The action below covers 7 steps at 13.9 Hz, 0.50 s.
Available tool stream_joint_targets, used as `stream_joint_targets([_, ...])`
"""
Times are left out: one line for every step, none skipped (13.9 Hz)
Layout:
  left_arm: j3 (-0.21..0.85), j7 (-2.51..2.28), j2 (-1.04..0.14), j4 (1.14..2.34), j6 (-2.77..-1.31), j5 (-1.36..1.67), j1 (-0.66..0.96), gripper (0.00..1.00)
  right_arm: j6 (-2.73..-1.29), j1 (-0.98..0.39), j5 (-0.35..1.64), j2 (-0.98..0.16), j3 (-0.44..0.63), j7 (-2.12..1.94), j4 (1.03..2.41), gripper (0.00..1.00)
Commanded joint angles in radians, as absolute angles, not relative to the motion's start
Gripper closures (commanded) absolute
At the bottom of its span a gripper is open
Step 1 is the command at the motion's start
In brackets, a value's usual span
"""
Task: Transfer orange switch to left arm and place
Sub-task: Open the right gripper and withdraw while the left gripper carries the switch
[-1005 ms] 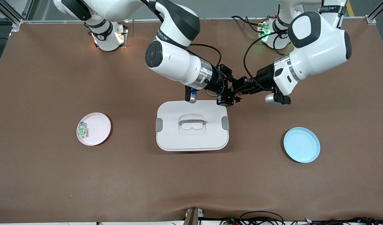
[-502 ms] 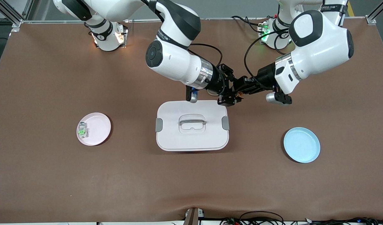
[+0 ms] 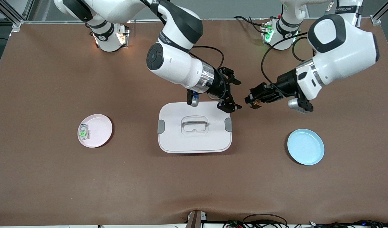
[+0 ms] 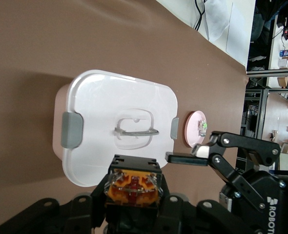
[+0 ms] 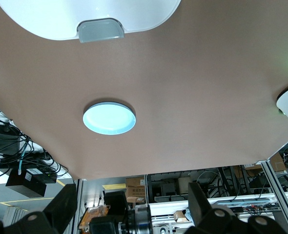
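The orange switch (image 3: 256, 104) is held in my left gripper (image 3: 253, 100), which is shut on it above the bare table beside the box (image 3: 194, 141), toward the left arm's end. In the left wrist view the switch (image 4: 134, 187) sits between the jaws of the left gripper (image 4: 134, 181). My right gripper (image 3: 234, 95) is open and empty over the box's corner, a short gap from the switch. Its fingers (image 5: 61, 207) stand wide apart in the right wrist view, with the switch (image 5: 91, 220) showing between them.
A pink plate (image 3: 100, 129) with a pale green-centred switch (image 3: 83, 132) lies toward the right arm's end. A blue plate (image 3: 305, 146) lies toward the left arm's end, nearer the camera than the left gripper. The box's grey latch (image 3: 228, 124) faces it.
The right gripper has opened and let go of the orange switch. The left gripper has drawn away with the switch toward the left arm's end, leaving a gap between the two grippers.
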State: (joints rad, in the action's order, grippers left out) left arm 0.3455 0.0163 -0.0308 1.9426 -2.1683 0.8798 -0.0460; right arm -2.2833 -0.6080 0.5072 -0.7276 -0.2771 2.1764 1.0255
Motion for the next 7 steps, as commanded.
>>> stream_joint_targets([0.348, 0.054, -0.029, 1.948, -2.161, 0.873, -0.067, 1.00, -2.269, -0.607, 0.508, -0.732, -0.278, 2.184, 1.006, 0.00])
stream_joint_targets([0.348, 0.076, -0.038, 1.948, -2.161, 0.865, -0.084, 1.00, -2.270, -0.607, 0.508, -0.732, -0.278, 2.184, 1.006, 0.00])
stream_joint_targets([0.348, 0.093, -0.050, 1.951, -2.161, 0.818, -0.101, 1.00, -2.279, -0.607, 0.508, -0.732, -0.278, 2.184, 1.006, 0.00])
stream_joint_targets([0.348, 0.104, -0.067, 1.948, -2.161, 0.745, -0.124, 1.00, -2.286, -0.609, 0.508, -0.733, -0.278, 2.186, 1.006, 0.00])
stream_joint_targets([0.348, 0.110, -0.090, 1.945, -2.161, 0.674, -0.146, 1.00, -2.284, -0.609, 0.508, -0.733, -0.276, 2.184, 1.006, 0.00])
stream_joint_targets([0.348, 0.121, -0.113, 1.934, -2.161, 0.619, -0.164, 1.00, -2.281, -0.607, 0.508, -0.733, -0.276, 2.178, 1.006, 0.00])
stream_joint_targets([0.348, 0.158, -0.148, 1.913, -2.161, 0.574, -0.182, 1.00, -2.269, -0.600, 0.503, -0.732, -0.275, 2.152, 1.006, 0.00])
